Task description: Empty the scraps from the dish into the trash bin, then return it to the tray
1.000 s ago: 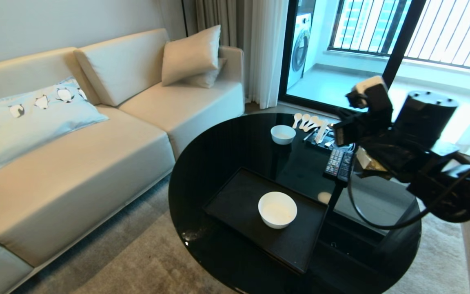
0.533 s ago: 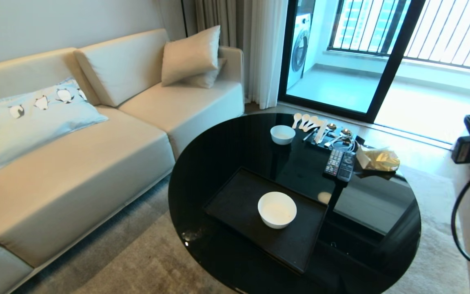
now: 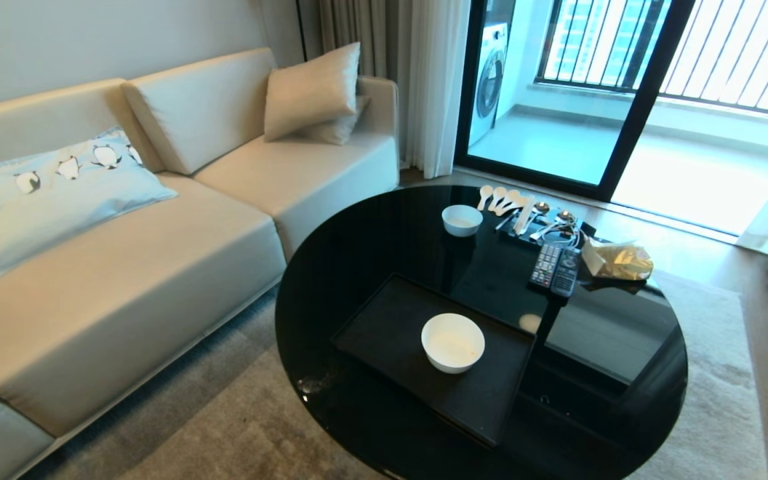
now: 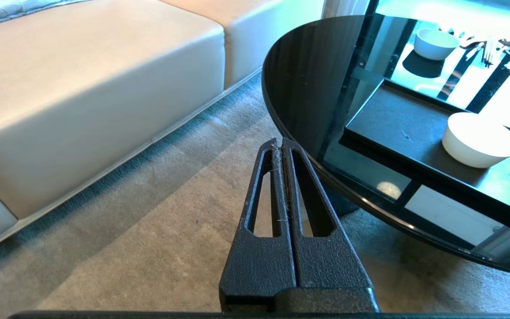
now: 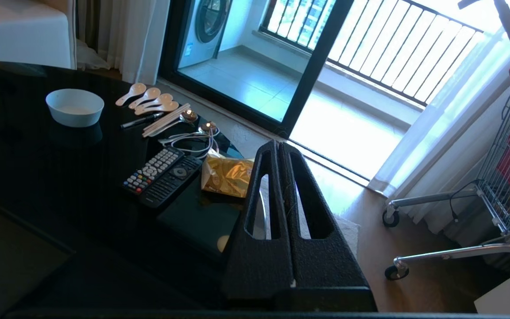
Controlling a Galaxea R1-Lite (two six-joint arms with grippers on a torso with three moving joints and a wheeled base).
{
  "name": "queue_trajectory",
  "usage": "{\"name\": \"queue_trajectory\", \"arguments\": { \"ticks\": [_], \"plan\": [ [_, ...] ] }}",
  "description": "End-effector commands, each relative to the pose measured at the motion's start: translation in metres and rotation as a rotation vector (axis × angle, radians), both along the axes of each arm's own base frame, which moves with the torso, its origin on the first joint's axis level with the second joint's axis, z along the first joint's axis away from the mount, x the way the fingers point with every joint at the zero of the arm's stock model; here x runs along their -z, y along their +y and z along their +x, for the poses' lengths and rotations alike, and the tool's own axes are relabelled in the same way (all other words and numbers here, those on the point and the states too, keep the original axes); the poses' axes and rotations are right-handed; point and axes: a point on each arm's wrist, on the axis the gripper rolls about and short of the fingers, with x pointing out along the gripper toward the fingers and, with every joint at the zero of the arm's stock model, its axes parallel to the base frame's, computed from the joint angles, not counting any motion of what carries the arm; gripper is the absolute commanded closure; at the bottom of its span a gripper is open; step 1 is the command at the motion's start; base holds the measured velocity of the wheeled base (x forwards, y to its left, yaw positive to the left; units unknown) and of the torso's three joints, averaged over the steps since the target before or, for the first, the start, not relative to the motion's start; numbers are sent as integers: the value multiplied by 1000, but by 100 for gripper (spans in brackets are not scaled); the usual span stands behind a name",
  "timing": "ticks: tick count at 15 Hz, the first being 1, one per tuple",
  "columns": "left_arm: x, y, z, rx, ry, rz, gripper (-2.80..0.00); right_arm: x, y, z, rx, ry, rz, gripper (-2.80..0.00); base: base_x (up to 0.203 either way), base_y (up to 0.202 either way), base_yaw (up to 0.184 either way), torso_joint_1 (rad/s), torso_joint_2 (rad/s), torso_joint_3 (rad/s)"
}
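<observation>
From the head camera, the white dish (image 3: 453, 343) was seen standing upright on the black tray (image 3: 384, 333), itself set on the round glass table (image 3: 357, 233); neither arm was caught in this view. At the left wrist, the left gripper (image 4: 280, 142) was pictured with fingers pressed together above the carpet (image 4: 148, 230), beside the table's edge. At the right wrist, the right gripper (image 5: 278, 145) was likewise shown clamped on nothing, near two remote controls (image 5: 163, 176) and a gold packet (image 5: 227, 176).

Neither arm shows from the head. Left gripper (image 4: 281, 144) is held high, fingers pressed flat together, pointing forward and down. Right gripper (image 5: 278, 146) likewise, fingers fully closed, empty.
</observation>
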Motion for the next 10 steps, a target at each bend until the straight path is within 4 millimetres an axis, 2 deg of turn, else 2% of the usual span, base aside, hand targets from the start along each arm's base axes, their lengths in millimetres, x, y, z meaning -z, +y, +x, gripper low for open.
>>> {"name": "queue_trajectory", "arguments": {
  "ticks": [1, 5, 8, 10],
  "plan": [
    [0, 0, 0, -1, -1, -1, 0, -3, 4, -30, -2, -63, -10, 0, 0, 0, 0, 0, 0, 0],
    [0, 0, 0, -1, -1, -1, 0, 12, 10, -70, -66, -12, -17, 0, 0, 0, 0, 0, 0, 0],
    [0, 0, 0, -1, -1, -1, 0, 26, 15, -75, -188, 69, 1, 0, 0, 0, 0, 0, 0, 0],
    [0, 0, 0, -1, 0, -1, 0, 37, 15, -78, -195, 148, 57, 0, 0, 0, 0, 0, 0, 0]
  ]
}}
